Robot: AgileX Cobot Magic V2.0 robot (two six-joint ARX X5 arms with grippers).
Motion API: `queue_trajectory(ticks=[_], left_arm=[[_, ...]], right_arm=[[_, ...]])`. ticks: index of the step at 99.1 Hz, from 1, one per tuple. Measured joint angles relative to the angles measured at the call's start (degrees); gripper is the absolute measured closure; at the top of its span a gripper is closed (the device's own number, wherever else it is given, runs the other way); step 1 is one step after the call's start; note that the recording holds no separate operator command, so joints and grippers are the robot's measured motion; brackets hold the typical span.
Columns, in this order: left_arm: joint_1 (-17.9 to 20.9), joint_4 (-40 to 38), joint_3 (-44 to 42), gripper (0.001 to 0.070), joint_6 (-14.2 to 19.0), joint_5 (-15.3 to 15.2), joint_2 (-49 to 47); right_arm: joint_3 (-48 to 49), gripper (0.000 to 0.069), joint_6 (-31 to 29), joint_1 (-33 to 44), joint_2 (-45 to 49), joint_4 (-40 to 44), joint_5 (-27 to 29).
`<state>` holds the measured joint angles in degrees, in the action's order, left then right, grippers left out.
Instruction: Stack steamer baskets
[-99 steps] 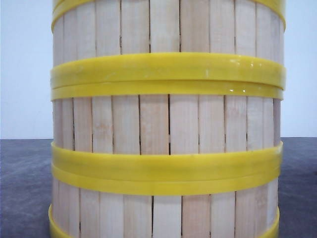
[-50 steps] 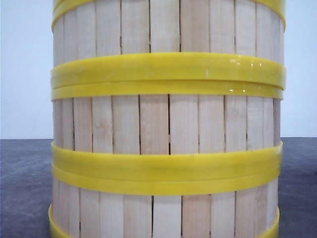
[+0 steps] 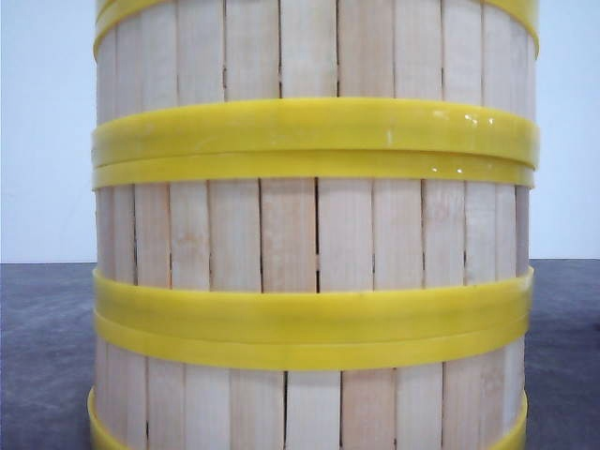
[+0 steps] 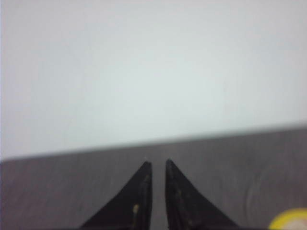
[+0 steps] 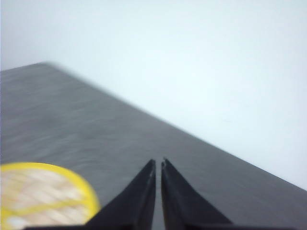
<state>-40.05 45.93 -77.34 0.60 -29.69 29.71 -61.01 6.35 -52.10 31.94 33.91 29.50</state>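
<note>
Three steamer baskets stand stacked right in front of the front camera and fill most of that view: the top one (image 3: pixel 309 47), the middle one (image 3: pixel 309 234) and the bottom one (image 3: pixel 309 408), with yellow rims meeting between them. Neither gripper shows in the front view. My left gripper (image 4: pixel 156 163) hovers over the dark table, shut with only a thin slit and nothing in it; a bit of a basket's yellow rim (image 4: pixel 290 220) peeks in at the corner. My right gripper (image 5: pixel 159 161) is shut and empty, beside the stack's open top (image 5: pixel 43 196).
The dark grey table (image 3: pixel 47 356) runs back to a pale wall (image 3: pixel 47 141). The stack hides most of the table in the front view. The table's far edge (image 5: pixel 192 136) shows in the right wrist view.
The stack sits a few pixels further left in the front view than before. Nothing else differs.
</note>
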Motion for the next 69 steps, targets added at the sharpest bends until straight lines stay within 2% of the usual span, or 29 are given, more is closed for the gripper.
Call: queue_trajectory(ticks=[11, 20, 25, 30, 36, 50, 69], left_arm=[[0.0, -8.5, 19.4, 0.0685, -1.2, -0.7, -14.0], [0.0, -8.0, 32.9, 0.0685, -0.9, -0.2, -17.8], [0.0, -6.1, 37.2, 0.0685, -0.3, 0.4, -17.8], [0.0, -5.0, 38.1, 0.0685, 0.5, 0.8, -17.3], [0.0, -7.5, 37.0, 0.0685, 0.7, 0.7, -18.0], [-0.2, -13.2, 33.3, 0.0684, 1.5, -0.1, -19.9], [-0.2, -11.6, 34.3, 0.0684, 2.7, 0.0, -19.3]], right_arm=[[15.3, 0.0674, 0.8, 2.0, -16.9, -1.5, 7.8], [23.9, 0.0674, 1.0, 2.7, -26.8, -1.1, 9.4], [26.3, 0.0674, 1.2, 2.6, -30.6, -0.7, 9.1], [26.2, 0.0674, 1.3, 2.4, -31.9, 0.2, 9.6], [24.2, 0.0674, 1.3, 2.6, -31.3, -0.1, 10.9], [23.3, 0.0674, 1.3, 2.3, -30.0, -4.7, 10.1], [23.3, 0.0674, 1.3, 2.3, -30.0, -4.7, 8.5]])
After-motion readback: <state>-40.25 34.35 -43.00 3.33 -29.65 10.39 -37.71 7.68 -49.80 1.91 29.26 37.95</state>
